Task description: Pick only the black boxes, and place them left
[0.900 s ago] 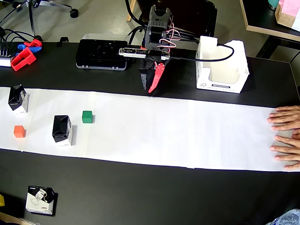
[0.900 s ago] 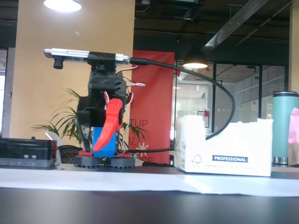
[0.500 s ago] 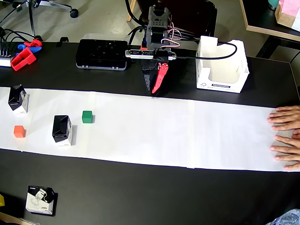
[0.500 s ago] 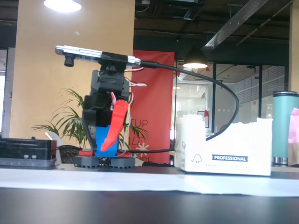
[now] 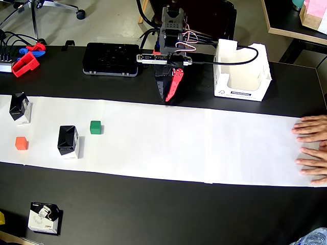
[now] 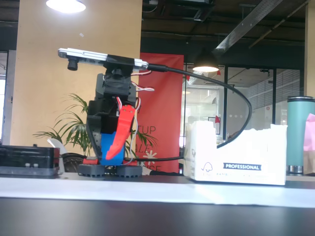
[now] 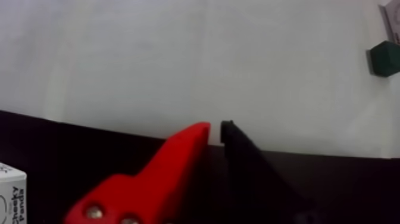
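Note:
Two black boxes stand upright on the white paper strip (image 5: 204,143) in the overhead view, one at the far left (image 5: 20,107) and one a little right of it (image 5: 68,141). A third black box (image 5: 45,217) sits on the bare black table at the lower left, a pale printed face showing. My gripper (image 5: 167,99) hangs folded at the arm's base at the top centre, far from all boxes. Its red and black fingers are closed together and hold nothing, as the wrist view (image 7: 215,126) and the fixed view (image 6: 110,156) also show.
A green cube (image 5: 95,127) (image 7: 384,56) and an orange cube (image 5: 21,143) lie on the paper near the boxes. A big white open carton (image 5: 241,74) (image 6: 238,157) stands right of the arm. A person's hand (image 5: 312,148) rests on the paper's right end.

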